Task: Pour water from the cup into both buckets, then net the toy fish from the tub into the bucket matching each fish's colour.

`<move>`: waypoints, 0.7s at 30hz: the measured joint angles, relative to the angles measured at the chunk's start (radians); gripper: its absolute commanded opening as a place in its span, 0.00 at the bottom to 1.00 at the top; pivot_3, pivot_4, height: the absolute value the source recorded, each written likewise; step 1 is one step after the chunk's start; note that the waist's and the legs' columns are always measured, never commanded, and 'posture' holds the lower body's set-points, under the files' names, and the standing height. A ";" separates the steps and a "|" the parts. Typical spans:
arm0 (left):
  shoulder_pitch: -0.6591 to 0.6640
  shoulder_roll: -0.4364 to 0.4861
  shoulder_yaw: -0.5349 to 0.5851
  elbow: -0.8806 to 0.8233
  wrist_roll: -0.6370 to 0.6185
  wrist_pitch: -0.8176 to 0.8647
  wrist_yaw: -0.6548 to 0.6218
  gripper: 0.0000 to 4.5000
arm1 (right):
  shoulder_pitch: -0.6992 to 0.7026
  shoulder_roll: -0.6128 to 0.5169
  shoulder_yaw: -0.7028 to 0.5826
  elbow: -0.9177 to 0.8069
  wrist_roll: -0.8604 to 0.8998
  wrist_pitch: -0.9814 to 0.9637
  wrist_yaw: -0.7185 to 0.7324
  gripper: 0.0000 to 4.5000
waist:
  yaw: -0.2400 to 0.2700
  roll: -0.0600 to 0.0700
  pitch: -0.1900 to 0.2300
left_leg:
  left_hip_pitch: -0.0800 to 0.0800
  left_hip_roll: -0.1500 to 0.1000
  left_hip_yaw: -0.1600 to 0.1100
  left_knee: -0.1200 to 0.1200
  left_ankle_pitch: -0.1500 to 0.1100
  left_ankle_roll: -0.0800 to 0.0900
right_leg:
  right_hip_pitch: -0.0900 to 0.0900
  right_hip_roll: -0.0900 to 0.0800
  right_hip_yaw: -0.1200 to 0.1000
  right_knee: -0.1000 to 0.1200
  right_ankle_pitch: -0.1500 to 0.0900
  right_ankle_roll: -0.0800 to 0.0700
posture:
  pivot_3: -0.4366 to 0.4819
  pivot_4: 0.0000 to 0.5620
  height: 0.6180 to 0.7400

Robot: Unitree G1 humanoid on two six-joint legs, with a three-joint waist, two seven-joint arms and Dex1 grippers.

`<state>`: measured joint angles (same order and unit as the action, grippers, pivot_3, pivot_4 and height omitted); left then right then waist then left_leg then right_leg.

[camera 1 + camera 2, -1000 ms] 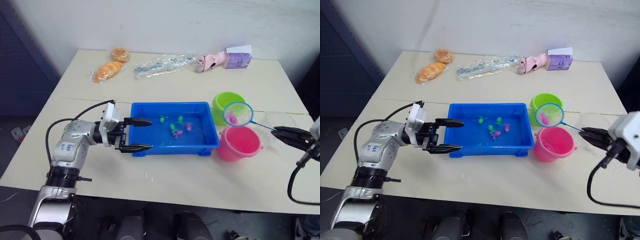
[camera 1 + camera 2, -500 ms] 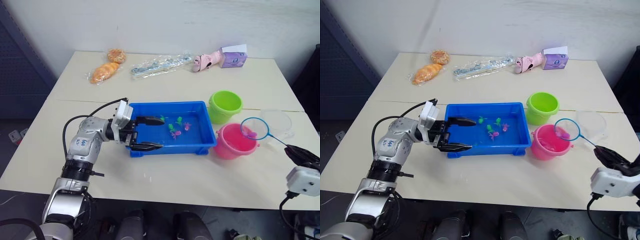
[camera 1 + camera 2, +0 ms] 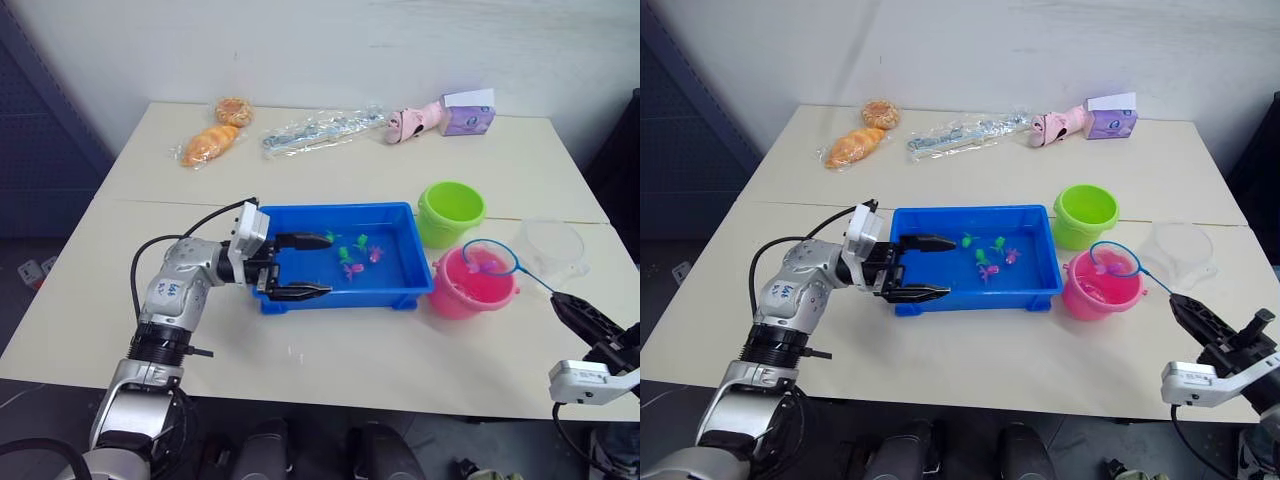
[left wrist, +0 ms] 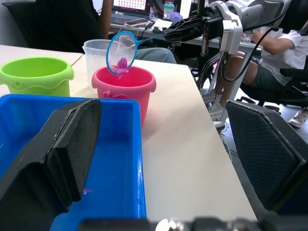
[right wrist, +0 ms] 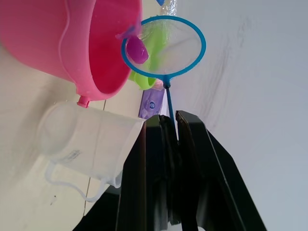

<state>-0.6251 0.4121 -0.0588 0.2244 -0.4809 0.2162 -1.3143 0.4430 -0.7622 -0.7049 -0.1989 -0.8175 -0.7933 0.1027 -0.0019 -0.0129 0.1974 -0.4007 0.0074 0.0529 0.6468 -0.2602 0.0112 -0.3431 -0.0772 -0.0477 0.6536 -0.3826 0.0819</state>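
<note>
I've got the net (image 3: pixel 489 258) clamped by its handle in my right end effector (image 3: pixel 578 312), hoop over the pink bucket (image 3: pixel 472 287) with a pink fish (image 4: pixel 121 64) in the mesh — half a second ago the hoop hung further right, off the rim. Several fish remain in the blue tub (image 3: pixel 300 217); the cup (image 3: pixel 551 245) lies emptied, far right on the surface. My left end effector (image 3: pixel 303 266) — fingers apart — hovers over the tub's left end.

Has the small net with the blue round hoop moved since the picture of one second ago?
Yes. The net was in front of the lime green bucket then; now its hoop hangs over the pink bucket, a pink fish in its mesh.
</note>
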 measured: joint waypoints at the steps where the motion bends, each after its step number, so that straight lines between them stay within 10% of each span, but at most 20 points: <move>1: 0.001 -0.001 0.001 -0.007 0.000 0.000 0.005 0.98 | 0.001 0.015 0.000 -0.008 -0.013 0.022 -0.015 0.00 | 0.000 0.000 0.000 | 0.000 0.000 0.000 0.000 0.000 0.000 | 0.000 0.000 0.000 0.000 0.000 0.000 | 0.48 0.27 1.00; 21: 0.004 -0.020 0.001 -0.013 0.000 -0.007 0.039 0.98 | 0.106 0.107 0.063 -0.122 -0.019 0.193 -0.059 0.00 | 0.000 0.002 -0.001 | 0.002 0.001 0.001 -0.002 0.000 0.000 | 0.001 0.001 0.001 0.001 0.000 0.000 | 0.48 0.27 1.00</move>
<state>-0.6210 0.3918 -0.0575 0.2113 -0.4810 0.2096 -1.2756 0.5494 -0.6556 -0.6414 -0.3210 -0.8369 -0.6003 0.0435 -0.0019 -0.0114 0.1966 -0.3983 0.0081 0.0540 0.6452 -0.2601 0.0109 -0.3423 -0.0766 -0.0465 0.6542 -0.3827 0.0818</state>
